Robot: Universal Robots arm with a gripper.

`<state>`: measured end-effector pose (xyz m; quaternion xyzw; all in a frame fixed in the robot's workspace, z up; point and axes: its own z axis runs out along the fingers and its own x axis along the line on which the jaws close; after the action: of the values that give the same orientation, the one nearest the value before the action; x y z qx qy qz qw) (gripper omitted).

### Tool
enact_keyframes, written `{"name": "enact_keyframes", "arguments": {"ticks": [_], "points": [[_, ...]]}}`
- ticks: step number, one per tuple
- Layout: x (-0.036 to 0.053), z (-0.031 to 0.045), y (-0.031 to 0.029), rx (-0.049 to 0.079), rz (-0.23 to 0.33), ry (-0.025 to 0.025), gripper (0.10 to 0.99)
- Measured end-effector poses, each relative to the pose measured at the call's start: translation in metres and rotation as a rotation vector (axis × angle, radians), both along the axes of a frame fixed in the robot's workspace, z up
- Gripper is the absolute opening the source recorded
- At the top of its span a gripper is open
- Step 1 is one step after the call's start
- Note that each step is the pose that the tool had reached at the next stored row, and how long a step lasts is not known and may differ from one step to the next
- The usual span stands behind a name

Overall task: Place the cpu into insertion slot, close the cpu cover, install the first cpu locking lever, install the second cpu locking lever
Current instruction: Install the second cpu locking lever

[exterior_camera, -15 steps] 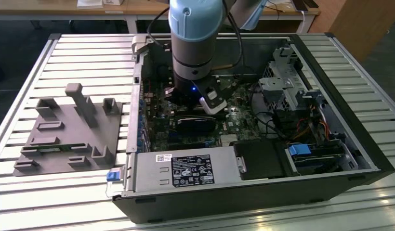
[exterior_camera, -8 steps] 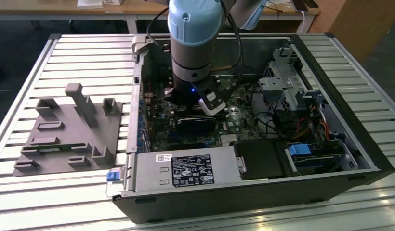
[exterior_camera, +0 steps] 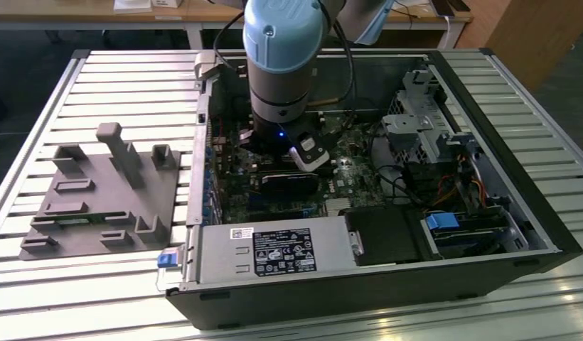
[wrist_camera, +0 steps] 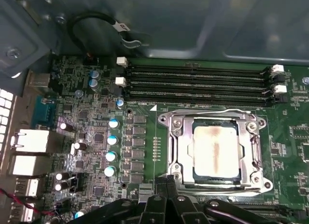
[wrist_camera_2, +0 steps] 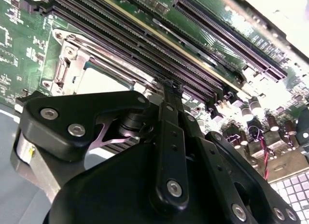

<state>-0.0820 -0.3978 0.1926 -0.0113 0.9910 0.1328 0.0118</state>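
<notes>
Hand (wrist_camera: 166, 185) beside covered cpu (wrist_camera: 216, 151)

We see the cpu (wrist_camera: 216, 151) topped with dull, stained silver metal, framed by the shiny bare-metal cpu cover (wrist_camera: 215, 150). Around it the circuit board (wrist_camera: 145, 137) looks glossy green. The gripper (wrist_camera_2: 169, 91) links look matt black with bright metal screws.

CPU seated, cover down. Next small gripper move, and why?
Likely a short downward press on the metal bar nearest the gripper: the cpu lies seated, the cpu cover is flat over it, and the gripper sits right at that edge. Whether that bar is already latched I can't tell.
</notes>
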Motion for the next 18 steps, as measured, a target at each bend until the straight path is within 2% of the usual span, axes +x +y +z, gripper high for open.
{"name": "enact_keyframes", "arguments": {"ticks": [6, 18], "points": [[-0.0004, -0.0034, 0.0001, 0.011, 0.000, 0.0000, 0.106], [-0.0014, -0.0031, -0.0019, 0.009, 0.000, 0.0000, 0.106]]}}
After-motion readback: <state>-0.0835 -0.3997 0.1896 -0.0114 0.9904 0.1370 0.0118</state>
